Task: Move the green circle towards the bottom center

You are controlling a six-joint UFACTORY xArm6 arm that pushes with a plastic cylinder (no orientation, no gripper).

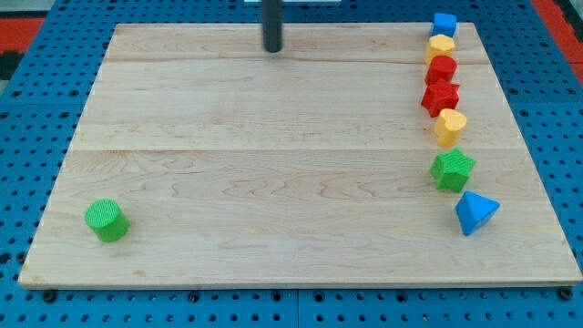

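The green circle (107, 220) is a short green cylinder near the bottom left corner of the wooden board (273, 164). My tip (272, 48) is at the top centre of the board, far up and to the right of the green circle, touching no block.
Several blocks line the view's right side, top to bottom: a blue block (444, 24), a yellow block (441, 46), a red block (442, 68), a red star-like block (440, 97), a yellow block (449, 127), a green star (452, 169), a blue triangle (475, 212).
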